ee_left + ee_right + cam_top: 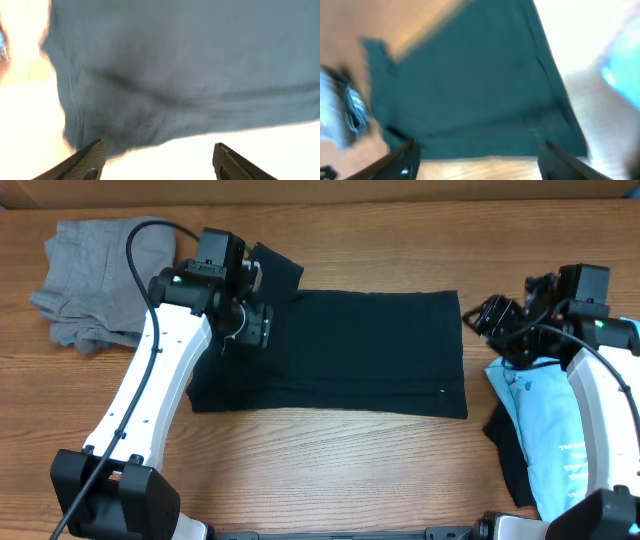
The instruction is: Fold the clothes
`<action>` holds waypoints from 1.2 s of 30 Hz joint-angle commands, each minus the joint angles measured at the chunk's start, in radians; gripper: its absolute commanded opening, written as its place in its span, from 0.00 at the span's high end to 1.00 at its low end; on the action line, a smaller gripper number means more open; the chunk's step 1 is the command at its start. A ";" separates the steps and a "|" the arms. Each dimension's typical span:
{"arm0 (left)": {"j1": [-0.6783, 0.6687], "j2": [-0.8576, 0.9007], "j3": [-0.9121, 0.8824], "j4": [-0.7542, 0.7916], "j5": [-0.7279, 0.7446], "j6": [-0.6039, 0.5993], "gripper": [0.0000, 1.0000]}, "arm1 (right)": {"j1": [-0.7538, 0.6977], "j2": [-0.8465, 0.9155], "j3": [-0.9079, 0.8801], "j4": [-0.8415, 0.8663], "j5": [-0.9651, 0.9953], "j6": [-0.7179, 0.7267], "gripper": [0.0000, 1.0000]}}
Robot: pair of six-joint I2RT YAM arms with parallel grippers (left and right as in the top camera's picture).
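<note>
The black T-shirt lies flat across the middle of the table, folded into a rough rectangle, with a sleeve sticking out at its top left. A small white mark shows near its lower right corner. My left gripper hovers over the shirt's left end, open and empty; its fingers frame the shirt's edge. My right gripper is open and empty just off the shirt's right edge; the shirt fills its blurred wrist view. The light blue printed T-shirt lies at the right under my right arm.
A pile of grey garments sits at the back left. Another dark garment lies under the light blue shirt at the right edge. Bare wooden table runs along the front.
</note>
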 commanded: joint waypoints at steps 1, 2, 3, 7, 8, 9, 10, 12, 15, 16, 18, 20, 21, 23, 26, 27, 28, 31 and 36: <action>-0.003 -0.002 -0.053 -0.072 -0.019 -0.090 0.32 | 0.001 0.044 -0.011 -0.105 0.125 -0.006 0.18; -0.001 -0.002 -0.085 -0.077 -0.018 -0.106 0.32 | 0.001 0.053 -0.027 -0.125 0.148 -0.006 0.18; 0.002 -0.002 -0.124 -0.074 -0.019 -0.121 0.32 | 0.001 0.062 -0.046 -0.134 0.153 -0.007 0.18; 0.038 -0.002 -0.299 0.002 -0.026 -0.191 0.32 | 0.001 0.085 -0.163 -0.093 0.138 0.002 0.32; 0.052 -0.002 -0.338 0.030 -0.026 -0.207 0.33 | 0.001 0.089 -0.189 -0.076 0.136 0.006 0.32; 0.066 -0.002 -0.372 0.060 -0.024 -0.216 0.34 | 0.001 0.090 -0.222 -0.053 0.124 0.006 0.32; 0.081 -0.002 -0.398 0.086 -0.020 -0.222 0.34 | 0.001 0.091 -0.249 -0.031 0.109 0.006 0.32; 0.111 -0.002 -0.434 0.131 -0.016 -0.232 0.33 | 0.001 0.091 -0.296 0.015 0.093 0.025 0.26; 0.150 -0.002 -0.460 0.188 -0.014 -0.232 0.31 | 0.001 0.091 -0.355 0.103 0.095 0.057 0.21; 0.160 -0.002 -0.462 0.203 -0.008 -0.232 0.30 | 0.001 0.091 -0.372 0.126 0.095 0.080 0.19; 0.175 -0.002 -0.462 0.223 0.010 -0.232 0.28 | 0.001 0.091 -0.403 0.166 0.095 0.100 0.18; 0.179 -0.002 -0.463 0.234 0.018 -0.232 0.27 | 0.001 0.091 -0.431 0.200 0.095 0.101 0.18; 0.179 0.000 -0.463 0.237 0.020 -0.232 0.27 | 0.001 0.091 -0.443 0.214 0.095 0.113 0.18; 0.175 0.005 -0.469 0.238 0.020 -0.232 0.28 | 0.001 0.091 -0.465 0.243 0.095 0.143 0.18; 0.175 0.016 -0.495 0.254 0.019 -0.232 0.28 | 0.001 0.091 -0.483 0.282 0.095 0.182 0.20; 0.175 0.021 -0.509 0.269 0.020 -0.235 0.29 | 0.001 0.091 -0.486 0.293 0.095 0.191 0.20; 0.175 0.026 -0.525 0.287 0.021 -0.238 0.29 | 0.001 0.091 -0.486 0.305 0.095 0.200 0.20; 0.175 0.040 -0.578 0.331 0.020 -0.255 0.40 | 0.001 0.091 -0.486 0.336 0.095 0.206 0.21; 0.181 0.047 -0.629 0.368 0.019 -0.258 0.55 | 0.001 0.091 -0.486 0.375 0.095 0.222 0.26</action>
